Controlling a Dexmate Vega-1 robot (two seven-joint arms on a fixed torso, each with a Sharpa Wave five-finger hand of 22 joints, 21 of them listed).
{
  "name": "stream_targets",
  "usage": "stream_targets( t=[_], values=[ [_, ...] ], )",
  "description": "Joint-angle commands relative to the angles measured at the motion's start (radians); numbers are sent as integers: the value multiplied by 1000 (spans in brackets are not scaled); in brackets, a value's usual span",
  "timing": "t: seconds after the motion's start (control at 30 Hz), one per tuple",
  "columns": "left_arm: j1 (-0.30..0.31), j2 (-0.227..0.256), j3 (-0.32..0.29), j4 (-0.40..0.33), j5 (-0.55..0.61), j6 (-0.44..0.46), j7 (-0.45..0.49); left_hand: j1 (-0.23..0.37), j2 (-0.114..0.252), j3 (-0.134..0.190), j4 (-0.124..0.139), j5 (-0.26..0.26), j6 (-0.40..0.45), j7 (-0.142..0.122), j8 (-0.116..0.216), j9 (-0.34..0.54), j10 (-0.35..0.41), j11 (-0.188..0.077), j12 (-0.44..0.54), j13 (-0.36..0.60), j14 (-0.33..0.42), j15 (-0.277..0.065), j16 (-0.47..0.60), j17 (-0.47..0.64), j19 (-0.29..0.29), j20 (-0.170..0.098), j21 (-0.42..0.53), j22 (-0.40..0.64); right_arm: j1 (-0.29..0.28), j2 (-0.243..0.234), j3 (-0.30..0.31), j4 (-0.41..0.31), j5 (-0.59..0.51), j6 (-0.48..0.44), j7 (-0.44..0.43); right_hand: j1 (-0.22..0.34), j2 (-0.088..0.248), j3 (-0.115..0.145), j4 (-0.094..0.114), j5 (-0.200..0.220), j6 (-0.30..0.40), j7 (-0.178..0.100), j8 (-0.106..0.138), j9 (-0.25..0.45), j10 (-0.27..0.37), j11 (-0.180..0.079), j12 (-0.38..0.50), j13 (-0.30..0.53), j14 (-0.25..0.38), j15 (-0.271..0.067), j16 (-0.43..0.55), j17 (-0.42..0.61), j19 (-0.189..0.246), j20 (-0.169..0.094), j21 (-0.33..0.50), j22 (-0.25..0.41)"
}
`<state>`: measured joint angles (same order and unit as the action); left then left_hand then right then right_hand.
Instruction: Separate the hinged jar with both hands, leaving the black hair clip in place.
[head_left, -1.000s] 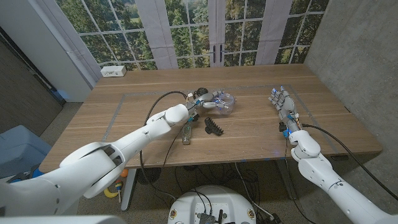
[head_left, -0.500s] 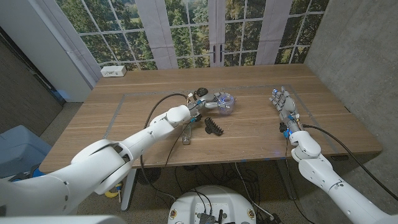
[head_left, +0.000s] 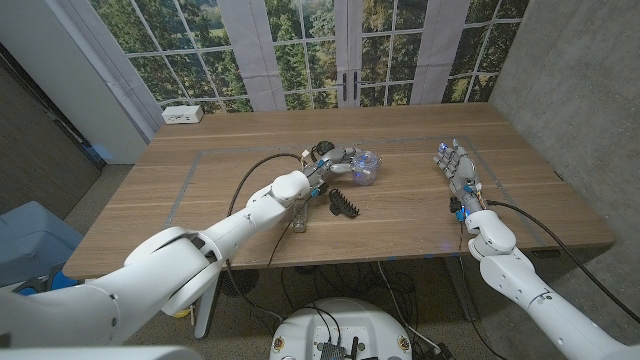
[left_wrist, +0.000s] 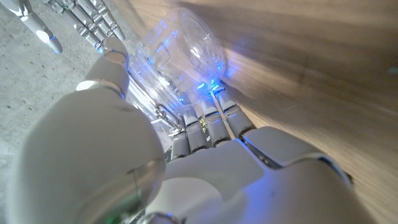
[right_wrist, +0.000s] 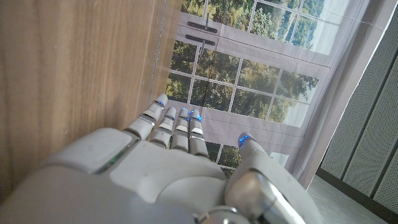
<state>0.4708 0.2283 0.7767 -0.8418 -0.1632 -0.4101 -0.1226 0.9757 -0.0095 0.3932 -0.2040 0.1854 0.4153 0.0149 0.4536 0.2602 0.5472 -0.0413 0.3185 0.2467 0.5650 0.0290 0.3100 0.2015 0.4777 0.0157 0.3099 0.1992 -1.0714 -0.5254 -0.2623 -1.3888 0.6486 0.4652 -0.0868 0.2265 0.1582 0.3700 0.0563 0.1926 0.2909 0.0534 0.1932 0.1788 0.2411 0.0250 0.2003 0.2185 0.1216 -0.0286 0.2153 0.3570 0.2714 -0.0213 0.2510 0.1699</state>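
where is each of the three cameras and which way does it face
Head view: on the robot's head, looking down over the table; both arms enter, left hand on the clear jar, right hand apart, black hair clip nearby.
Left wrist view: on the left wrist, along the left hand at the jar.
Right wrist view: along the right hand towards the windows.
Shared: head and left wrist views both show the jar.

Wooden surface (head_left: 420, 215), rectangular, with a white power strip (head_left: 183, 115) at its far left corner. Behind: tall paned windows (head_left: 300, 50) onto green trees, pale curtains (head_left: 243, 50). Grey wall (head_left: 570, 70) at right.
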Motion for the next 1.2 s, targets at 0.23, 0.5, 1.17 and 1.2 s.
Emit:
stream_targets(
  t=[0.23, 0.5, 1.17, 1.2],
  values=[
    [36, -1, -38, -74, -34, 43, 98, 209, 190, 46, 30, 0, 373, 4, 151, 59, 447, -114, 140, 81, 433, -267, 186, 138, 54, -27, 46, 11, 1, -3, -1, -9, -15, 3, -10, 9, 0, 10, -24, 0, 11, 1, 2, 6, 11, -2, 5, -2, 7, 9, 7, -8, 12, 0, -8, 4],
    [3, 17, -33, -89, -35, 58, 50, 218, 184, 48, 30, 1, 375, 9, 165, 73, 470, -104, 155, 107, 455, -266, 195, 153, 65, -44, 60, 12, -11, -10, -6, -39, -77, -6, -77, 40, -4, 26, -56, 0, 14, 0, 3, 5, 14, -2, 5, -4, 12, 8, 4, -21, 18, 2, -13, 4],
    [-136, 51, -42, -37, -131, 131, -247, 225, 182, 49, 34, 4, 369, 21, 182, 94, 467, -91, 163, 147, 456, -263, 198, 176, 58, -38, 73, 14, -54, -28, -21, -157, -328, -68, -314, 183, -21, 81, -204, -3, 36, -16, 9, 5, 44, -14, 10, -11, 50, 17, 7, -67, 60, 20, -24, 5],
    [-142, 53, -43, -34, -137, 136, -264, 225, 182, 49, 34, 4, 368, 21, 183, 95, 467, -92, 163, 149, 456, -262, 198, 177, 58, -38, 73, 14, -56, -29, -21, -164, -342, -74, -326, 186, -21, 82, -206, -3, 39, -17, 10, 5, 49, -12, 12, -10, 57, 20, 10, -67, 64, 23, -23, 6]
  ],
)
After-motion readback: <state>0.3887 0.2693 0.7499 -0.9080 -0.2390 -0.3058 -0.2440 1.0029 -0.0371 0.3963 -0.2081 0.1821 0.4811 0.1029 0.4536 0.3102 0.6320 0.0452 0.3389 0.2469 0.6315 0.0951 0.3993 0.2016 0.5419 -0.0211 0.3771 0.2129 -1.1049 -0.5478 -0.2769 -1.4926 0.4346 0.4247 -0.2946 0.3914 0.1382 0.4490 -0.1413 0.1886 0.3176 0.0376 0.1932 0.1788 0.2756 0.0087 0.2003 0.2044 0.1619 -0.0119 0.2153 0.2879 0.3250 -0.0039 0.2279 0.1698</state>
